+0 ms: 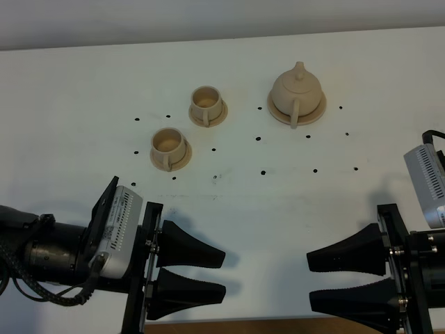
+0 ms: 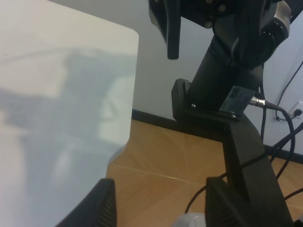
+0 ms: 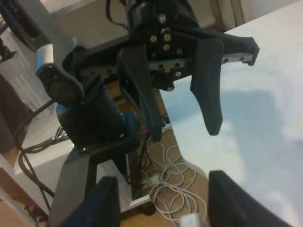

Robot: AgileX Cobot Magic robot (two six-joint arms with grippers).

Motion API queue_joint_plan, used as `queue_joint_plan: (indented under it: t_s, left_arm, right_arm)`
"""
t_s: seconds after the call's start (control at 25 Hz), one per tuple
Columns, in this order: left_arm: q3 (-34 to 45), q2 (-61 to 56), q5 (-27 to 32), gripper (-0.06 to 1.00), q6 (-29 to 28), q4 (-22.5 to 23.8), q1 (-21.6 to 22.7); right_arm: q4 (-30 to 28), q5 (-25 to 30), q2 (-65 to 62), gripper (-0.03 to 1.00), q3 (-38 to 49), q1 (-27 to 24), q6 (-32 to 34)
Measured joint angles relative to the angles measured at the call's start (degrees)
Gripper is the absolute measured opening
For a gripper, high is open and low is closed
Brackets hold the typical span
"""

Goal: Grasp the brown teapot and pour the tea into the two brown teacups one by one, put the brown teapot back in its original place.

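The brown teapot (image 1: 297,92) stands on its wide round saucer, the original place (image 1: 317,114), at the table's back right, handle toward the front. The two brown teacups sit on small saucers left of it: one further back (image 1: 206,104), one nearer the front (image 1: 168,146). My left gripper (image 1: 224,275) is at the front left, open and empty, pointing right. My right gripper (image 1: 310,280) is at the front right, open and empty, pointing left. The two grippers face each other, well short of the crockery. Neither wrist view shows the teapot or cups.
The white table (image 1: 69,104) has small black dots around the crockery. In the left wrist view my own fingers (image 2: 102,205) frame the table's corner (image 2: 128,56), wooden floor (image 2: 161,156) and the other arm's base (image 2: 227,94). Cables (image 3: 165,161) lie on the floor.
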Motion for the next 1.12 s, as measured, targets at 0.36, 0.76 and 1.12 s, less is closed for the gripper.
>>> queue_joint_plan:
  t_s: [0.36, 0.76, 1.12]
  left_arm:
    - [0.00, 0.00, 0.00, 0.46, 0.00, -0.05, 0.00]
    - [-0.37, -0.20, -0.22, 0.46, -3.81, -3.00, 0.00]
    - [-12.88, -12.25, -9.51, 0.46, -45.43, 18.14, 0.00]
  right_arm:
    - [0.05, 0.00, 0.00, 0.44, 0.00, 0.00, 0.00]
    - [0.58, 0.00, 0.00, 0.44, 0.00, 0.00, 0.00]
    - [3.89, -3.21, 0.00, 0.44, 0.00, 0.00, 0.05]
